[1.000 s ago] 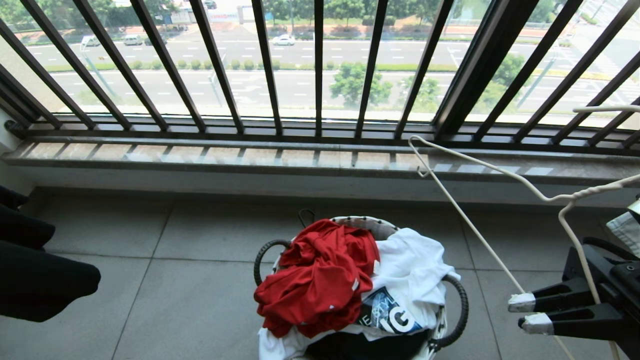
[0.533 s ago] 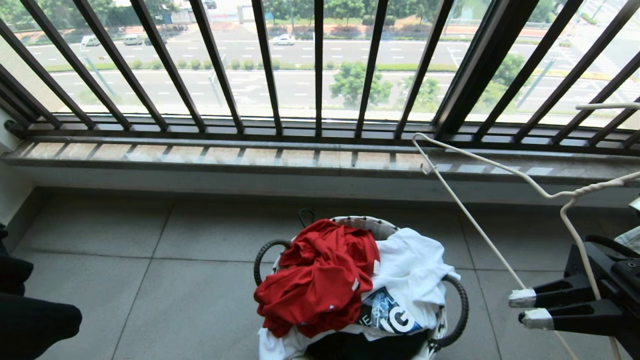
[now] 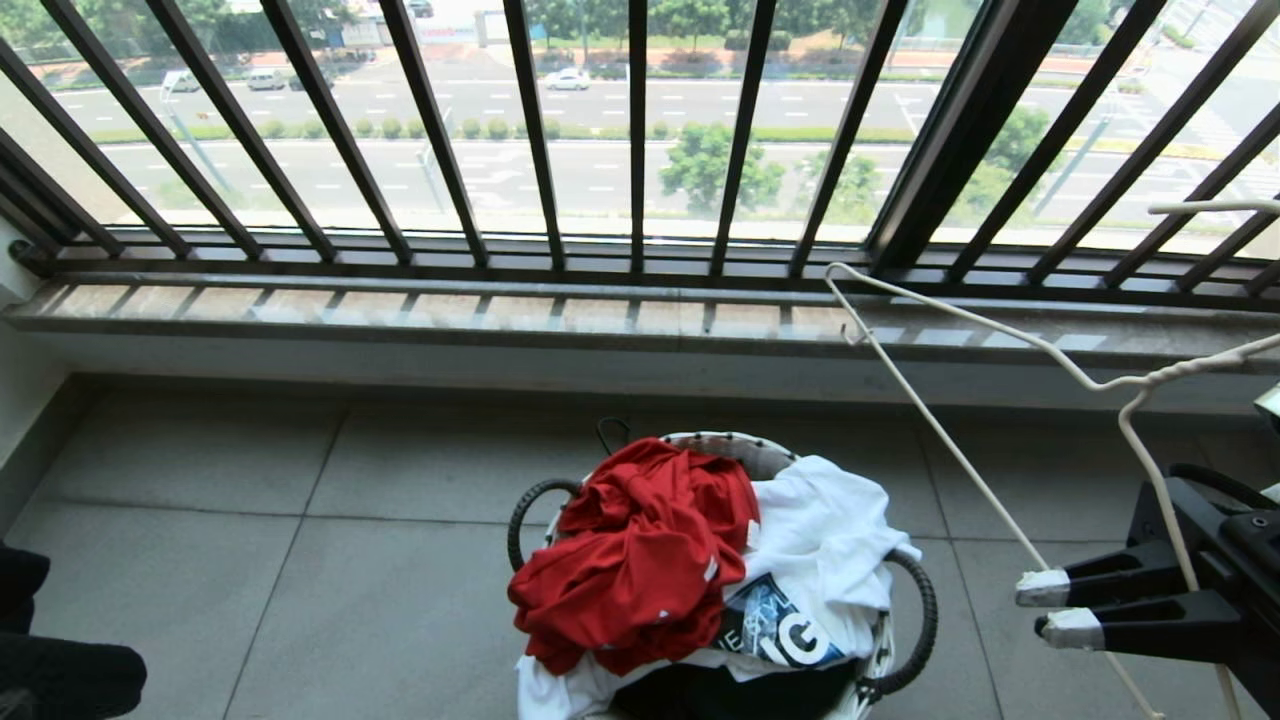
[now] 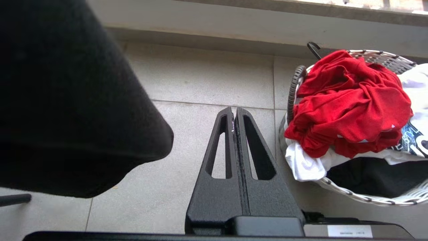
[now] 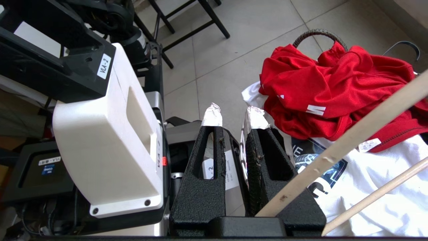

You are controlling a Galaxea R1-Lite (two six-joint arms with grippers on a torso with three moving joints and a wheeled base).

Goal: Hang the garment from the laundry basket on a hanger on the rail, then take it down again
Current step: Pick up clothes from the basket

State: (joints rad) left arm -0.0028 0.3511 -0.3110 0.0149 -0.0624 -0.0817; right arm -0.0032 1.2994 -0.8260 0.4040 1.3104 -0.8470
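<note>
Both jaws pairs differ: left gripper (image 4: 234, 112) pressed together, right gripper (image 3: 1058, 607) pinching the hanger (image 3: 960, 440).

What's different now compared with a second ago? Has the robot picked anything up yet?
The white hanger has been picked up. The dark cloth has slid down toward the lower left corner of the head view; the left pincer is shut and empty. The right pincer has stayed at the right, nearly closed, with the white hanger held in it. The red garment has not moved in the laundry basket.
</note>
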